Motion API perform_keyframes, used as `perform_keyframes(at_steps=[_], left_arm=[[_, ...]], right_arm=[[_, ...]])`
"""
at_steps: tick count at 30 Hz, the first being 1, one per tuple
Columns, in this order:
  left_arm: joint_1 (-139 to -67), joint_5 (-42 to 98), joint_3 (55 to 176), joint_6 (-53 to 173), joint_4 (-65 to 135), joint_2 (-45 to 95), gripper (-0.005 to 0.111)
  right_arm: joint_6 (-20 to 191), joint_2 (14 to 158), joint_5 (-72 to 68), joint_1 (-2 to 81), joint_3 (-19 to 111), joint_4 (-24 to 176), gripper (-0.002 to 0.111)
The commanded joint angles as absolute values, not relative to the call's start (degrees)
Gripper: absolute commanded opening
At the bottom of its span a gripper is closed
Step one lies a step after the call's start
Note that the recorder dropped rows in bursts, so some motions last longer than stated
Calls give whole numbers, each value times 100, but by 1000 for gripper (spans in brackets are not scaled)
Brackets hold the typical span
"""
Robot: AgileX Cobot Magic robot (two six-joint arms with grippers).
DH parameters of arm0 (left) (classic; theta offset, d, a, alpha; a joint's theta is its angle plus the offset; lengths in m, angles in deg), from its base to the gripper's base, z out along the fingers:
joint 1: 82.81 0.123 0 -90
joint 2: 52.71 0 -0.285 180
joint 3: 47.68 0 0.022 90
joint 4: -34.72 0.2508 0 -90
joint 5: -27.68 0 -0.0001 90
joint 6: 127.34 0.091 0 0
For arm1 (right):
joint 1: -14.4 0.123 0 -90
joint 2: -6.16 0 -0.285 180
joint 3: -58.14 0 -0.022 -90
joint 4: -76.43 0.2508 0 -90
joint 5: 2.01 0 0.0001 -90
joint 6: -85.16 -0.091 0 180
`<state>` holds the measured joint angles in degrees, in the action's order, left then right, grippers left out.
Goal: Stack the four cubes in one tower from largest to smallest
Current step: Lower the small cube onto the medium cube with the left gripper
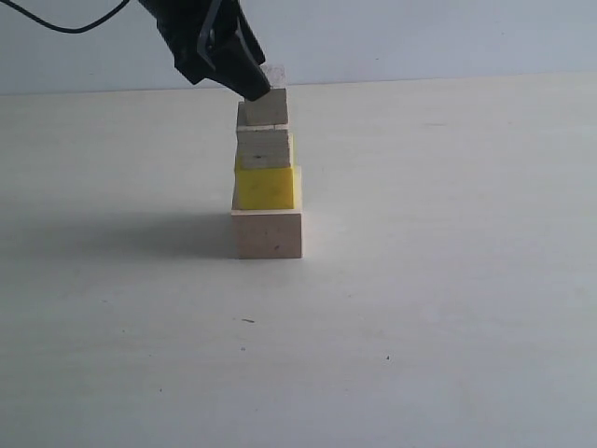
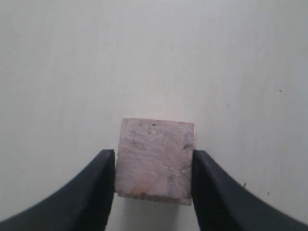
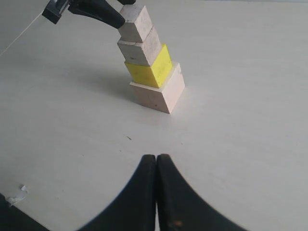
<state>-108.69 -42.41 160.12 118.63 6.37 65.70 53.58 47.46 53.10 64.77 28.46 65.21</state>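
Resting at the very top of the tower, the smallest cube is clamped between the jaws of the left gripper, one black finger pressed to each side. Beneath it, the medium cube is seen on the yellow cube, which is carried by the large cube on the table. The right gripper is held high, well apart from the tower, jaws pressed together, nothing gripped.

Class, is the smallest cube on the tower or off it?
On: the smallest cube sits on the medium cube, topping the tower, with the left gripper straddling it.
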Motion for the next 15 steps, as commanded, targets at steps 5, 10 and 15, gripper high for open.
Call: perform_keyframes(at_steps=[5, 10, 15], left_arm=[[-10890, -4228, 16060, 11824, 721, 6561, 0], [-10890, -4228, 16060, 11824, 721, 6501, 0], [-10890, -4228, 16060, 11824, 721, 6419, 0]], right_arm=[[5401, 4712, 5273, 6502, 2817, 6488, 0], [5401, 4712, 5273, 6502, 2817, 6474, 0], [5401, 4712, 5273, 6502, 2817, 6474, 0]])
